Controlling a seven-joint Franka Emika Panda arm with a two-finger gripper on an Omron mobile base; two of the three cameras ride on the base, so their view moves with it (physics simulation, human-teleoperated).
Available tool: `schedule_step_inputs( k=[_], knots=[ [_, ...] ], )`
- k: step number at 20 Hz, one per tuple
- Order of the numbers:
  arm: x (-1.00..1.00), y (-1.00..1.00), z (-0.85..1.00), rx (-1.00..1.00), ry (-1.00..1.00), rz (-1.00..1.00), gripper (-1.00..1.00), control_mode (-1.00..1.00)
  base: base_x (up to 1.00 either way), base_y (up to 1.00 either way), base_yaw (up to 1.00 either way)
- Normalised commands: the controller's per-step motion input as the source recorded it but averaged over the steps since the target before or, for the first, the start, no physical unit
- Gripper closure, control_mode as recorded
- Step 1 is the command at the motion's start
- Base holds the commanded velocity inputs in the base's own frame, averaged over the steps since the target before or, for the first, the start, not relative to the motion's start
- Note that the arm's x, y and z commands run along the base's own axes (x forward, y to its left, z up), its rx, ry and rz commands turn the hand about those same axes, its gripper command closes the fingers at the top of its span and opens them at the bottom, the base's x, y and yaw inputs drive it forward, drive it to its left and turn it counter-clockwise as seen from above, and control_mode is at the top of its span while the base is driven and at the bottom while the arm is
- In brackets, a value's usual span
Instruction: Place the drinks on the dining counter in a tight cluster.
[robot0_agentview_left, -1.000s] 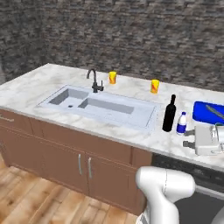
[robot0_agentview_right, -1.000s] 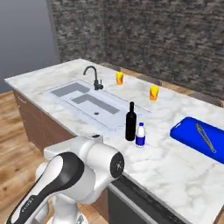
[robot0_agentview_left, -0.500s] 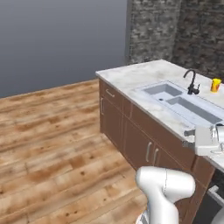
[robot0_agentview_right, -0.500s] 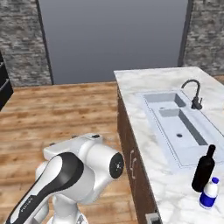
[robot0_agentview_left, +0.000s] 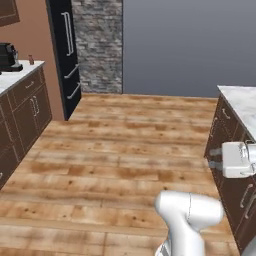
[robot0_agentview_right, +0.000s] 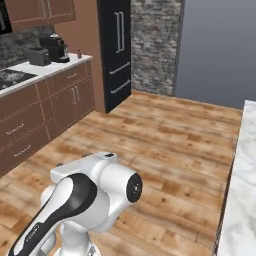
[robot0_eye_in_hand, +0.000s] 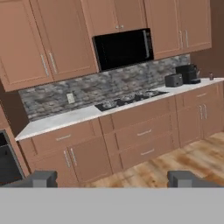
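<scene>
The dining counter shows as a white marble corner (robot0_agentview_left: 243, 101) over brown cabinets at the right, and as a marble strip (robot0_agentview_right: 241, 200) along the right edge. A tiny reddish-brown bottle (robot0_agentview_right: 79, 53) stands on the far counter's end beside the coffee machine; it also appears as the small bottle (robot0_agentview_left: 31, 60) and the small bottle (robot0_eye_in_hand: 211, 76). The black wine bottle and the white bottle are out of view. My gripper (robot0_eye_in_hand: 111, 179) is open, its dark fingertips (robot0_eye_in_hand: 40, 178) wide apart with nothing between them. My white hand (robot0_agentview_left: 235, 159) hangs beside the dining counter's cabinets.
A wide wooden floor (robot0_agentview_left: 125, 145) lies between the two counters. A black fridge (robot0_agentview_right: 116, 50) stands at the far counter's end. That counter (robot0_eye_in_hand: 87, 114) carries a stove, a toaster (robot0_eye_in_hand: 173, 80) and a coffee machine (robot0_agentview_right: 56, 47), with a microwave (robot0_eye_in_hand: 123, 49) above.
The whole picture has swung left because the base turned: the sink, cups and two bottles have left the views, and the floor, fridge and far counter have come in. The gripper stays open.
</scene>
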Motion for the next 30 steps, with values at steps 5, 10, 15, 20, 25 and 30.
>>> schedule_step_inputs(
  k=[5,10,15,20,25,30],
  knots=[
    [0.0,0.0,0.0,0.0,0.0,0.0,-1.0,1.0,0.7,0.0,0.35],
    [0.0,0.0,0.0,0.0,0.0,0.0,-1.0,1.0,0.86,0.0,0.14],
    [0.0,0.0,0.0,0.0,0.0,0.0,-1.0,1.0,0.88,-0.03,0.06],
    [0.0,0.0,0.0,0.0,0.0,0.0,-1.0,1.0,0.89,0.0,0.1],
    [0.0,0.0,0.0,0.0,0.0,0.0,-1.0,1.0,0.88,0.0,0.13],
    [0.0,0.0,0.0,0.0,0.0,0.0,-1.0,1.0,0.89,0.0,0.15]
  ],
)
